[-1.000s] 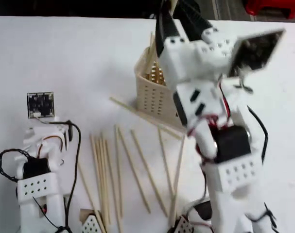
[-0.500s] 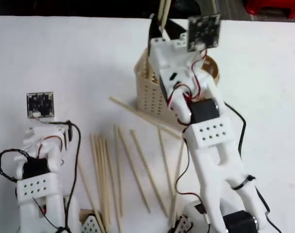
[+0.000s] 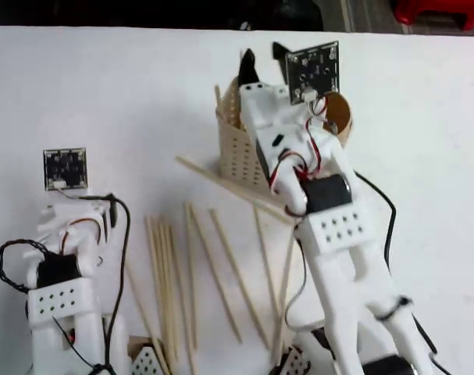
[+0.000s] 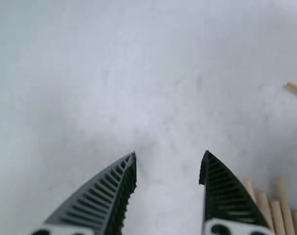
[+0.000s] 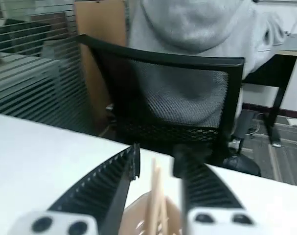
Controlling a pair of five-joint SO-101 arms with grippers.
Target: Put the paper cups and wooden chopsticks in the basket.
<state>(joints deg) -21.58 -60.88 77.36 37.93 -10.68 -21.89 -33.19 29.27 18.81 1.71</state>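
At the lower left of the high view, the left arm sits low over the white table [image 3: 127,86]. In its wrist view the left gripper [image 4: 168,157] has its jaws spread apart with nothing between them but bare tabletop.

In the lower middle of the high view, loose wooden chopsticks [image 3: 168,273] lie fanned out on the table, several side by side and touching, others apart. One long chopstick [image 3: 213,178] lies slanted at the foot of the basket.

The pale, perforated basket [image 3: 240,152] stands at upper centre. The right arm reaches over it, and the right gripper [image 3: 261,56] is above its far rim. In the right wrist view the jaws are parted and upright sticks [image 5: 155,193] stand between them, seemingly free and resting in the basket.

Just right of that arm is a brown round rim, probably a paper cup [image 3: 340,116]. The arm hides part of it, so it is unclear whether it is inside the basket.

The step in hand looks like letting go of the sticks in the basket. To do it well:
- Keep the jaws wide.
- Lift straight up until the tips clear the stick ends, and only then swing back, so that nothing is dragged out or tipped.
- For the next pick, choose a stick lying apart and grip it near its middle.
- Leave the slanted one until it can be lifted without nudging the basket.
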